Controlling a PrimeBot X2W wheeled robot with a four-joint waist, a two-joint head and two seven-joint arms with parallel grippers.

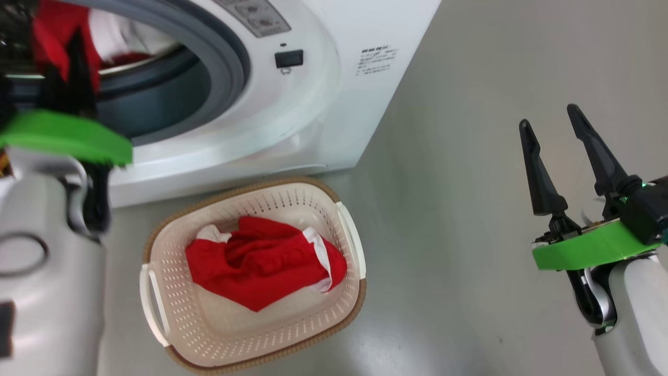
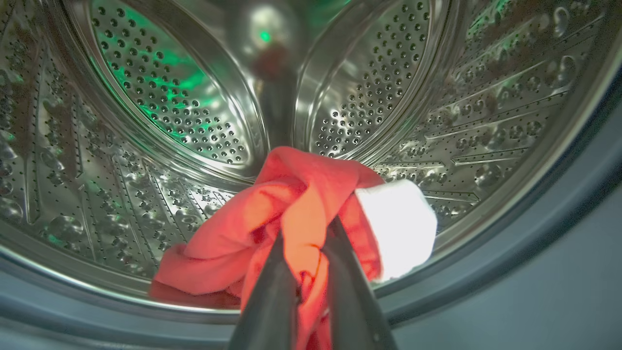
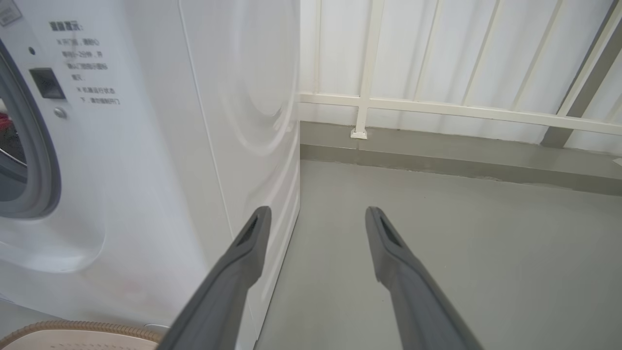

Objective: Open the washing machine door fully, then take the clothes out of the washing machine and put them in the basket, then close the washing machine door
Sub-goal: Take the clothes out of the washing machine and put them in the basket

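On the white front of the washing machine (image 1: pixel 334 104), right of the door latch (image 1: pixel 288 58), stands a printed notice (image 1: pixel 377 61) of several short dark lines. The right wrist view shows them as Chinese characters under a heading, too blurred to read. The grey panel (image 1: pixel 254 15) above it bears marks that are also illegible.

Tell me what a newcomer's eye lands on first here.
A bright red garment lies in the cream basket on the floor before the washing machine. Inside the steel drum, the left gripper is shut on another red piece. The right gripper hangs open at the right.
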